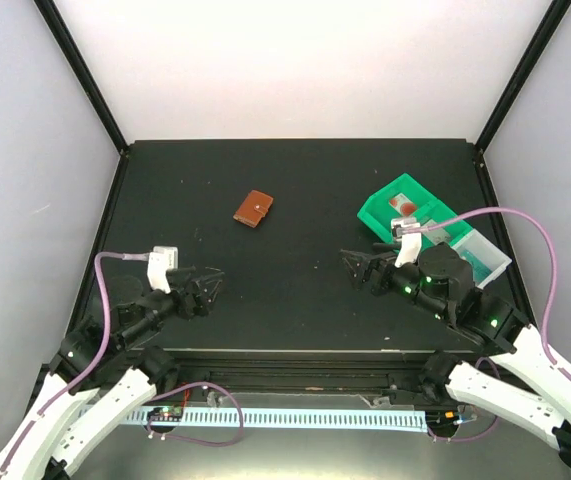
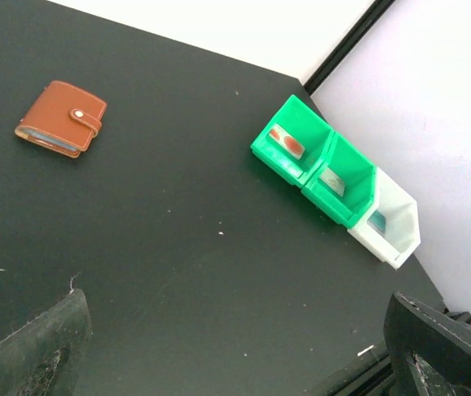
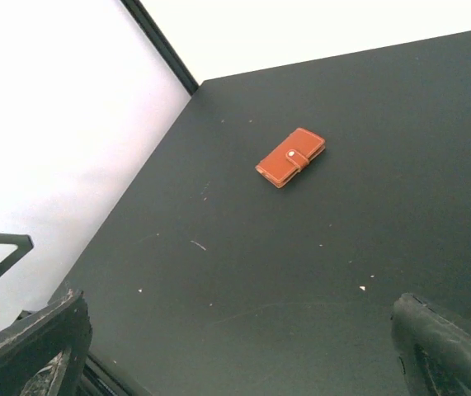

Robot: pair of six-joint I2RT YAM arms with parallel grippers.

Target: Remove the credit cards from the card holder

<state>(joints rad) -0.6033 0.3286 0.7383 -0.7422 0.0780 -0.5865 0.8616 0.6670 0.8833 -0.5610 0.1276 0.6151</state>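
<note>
Left gripper [image 1: 208, 283] and right gripper [image 1: 353, 268] low in frame, jaws spread, empty; card holder [image 1: 253, 208] snapped closed, upper centre.

Card holder [image 1: 253, 208] lies closed on the black table [image 1: 295, 180], left of centre and well apart from both arms. Green tray [image 1: 375, 218] stands at far right, just behind the right gripper [image 1: 355, 268]. Left gripper [image 1: 208, 284] sits near left, fingers of both parted.
</note>
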